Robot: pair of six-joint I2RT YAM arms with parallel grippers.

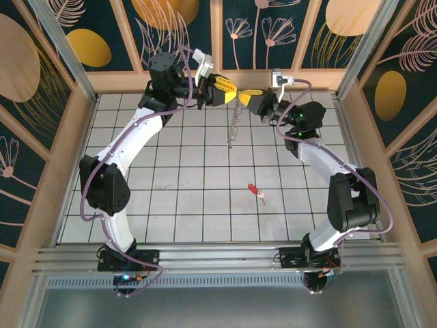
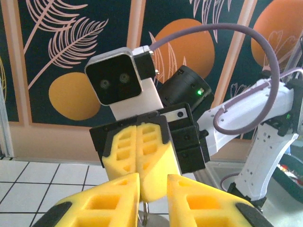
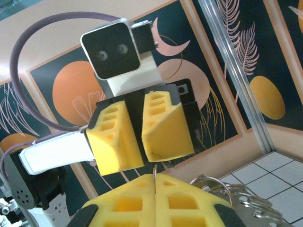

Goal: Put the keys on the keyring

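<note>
The keyring [image 1: 234,123] hangs in the air over the far middle of the table, its silvery chain-like loop drooping toward the tiles. My right gripper [image 1: 244,96] is shut on its top; in the right wrist view a thin metal edge sticks up between my closed fingers [image 3: 155,182], with ring coils [image 3: 222,189] beside them. My left gripper [image 1: 227,92] faces it tip to tip and is open [image 2: 154,191], its fingers on either side of the right gripper's tips [image 2: 139,165]. A bit of the ring [image 2: 147,213] shows below. The red-headed key [image 1: 253,190] lies alone on the tiles nearer the front.
The white gridded table [image 1: 171,205] is walled by wooden rails and patterned panels [image 1: 307,27]. Both arms reach to the far edge, their elbows at the left [image 1: 102,184] and right [image 1: 351,198] sides.
</note>
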